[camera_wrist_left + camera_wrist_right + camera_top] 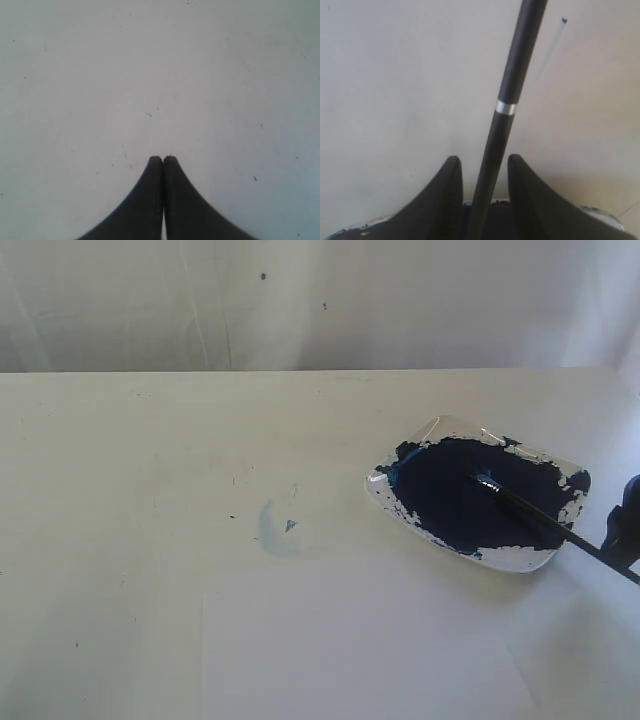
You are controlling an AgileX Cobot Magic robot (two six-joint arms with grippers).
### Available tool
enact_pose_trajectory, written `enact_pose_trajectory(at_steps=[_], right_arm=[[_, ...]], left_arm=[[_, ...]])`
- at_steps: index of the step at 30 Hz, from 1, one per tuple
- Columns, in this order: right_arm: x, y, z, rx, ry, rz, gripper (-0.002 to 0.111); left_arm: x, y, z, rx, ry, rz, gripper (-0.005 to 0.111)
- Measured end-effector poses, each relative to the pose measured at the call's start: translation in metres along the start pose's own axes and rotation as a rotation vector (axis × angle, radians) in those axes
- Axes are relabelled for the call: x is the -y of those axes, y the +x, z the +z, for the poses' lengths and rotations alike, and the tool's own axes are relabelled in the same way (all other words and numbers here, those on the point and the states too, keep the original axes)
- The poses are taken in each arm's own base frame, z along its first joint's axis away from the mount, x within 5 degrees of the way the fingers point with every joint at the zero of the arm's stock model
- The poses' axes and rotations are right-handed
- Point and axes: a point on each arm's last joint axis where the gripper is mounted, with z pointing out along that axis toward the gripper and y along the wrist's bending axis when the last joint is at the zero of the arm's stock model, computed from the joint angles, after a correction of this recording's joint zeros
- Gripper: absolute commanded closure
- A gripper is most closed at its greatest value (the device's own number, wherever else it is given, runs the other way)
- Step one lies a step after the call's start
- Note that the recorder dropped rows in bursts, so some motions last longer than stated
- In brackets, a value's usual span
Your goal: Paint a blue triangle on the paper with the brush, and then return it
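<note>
two right fingers (451, 192) apart astride brush (530, 511) lying in paint dish (520, 558); left fingers (147, 200) together.

A cream tabletop (120, 490) spreads wide away from the right end effector (622, 538), its surface flecked with tiny dark specks. Well apart from that end effector, towards the middle, a faint pale-blue smudge (272, 532) stains it. Beyond the end effector, past the tabletop's far edge, hangs a whitish backdrop (300, 300) with soft vertical folds and two small dark spots (263, 277). The light is bright, flat and washed-out.
</note>
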Motion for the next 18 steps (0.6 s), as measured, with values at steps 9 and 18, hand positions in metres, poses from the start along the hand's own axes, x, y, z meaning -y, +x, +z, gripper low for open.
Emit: enact_pose_trajectory(at_steps=[9,18], right_arm=[[-0.001,-0.001,0.008,0.013,0.019,0.005,0.078],[-0.001,-0.001,0.016,0.025,0.034,0.007,0.078]], left_arm=[[0.000,0.000,0.000,0.000,0.000,0.000,0.107],[0.000,0.000,0.000,0.000,0.000,0.000,0.107]])
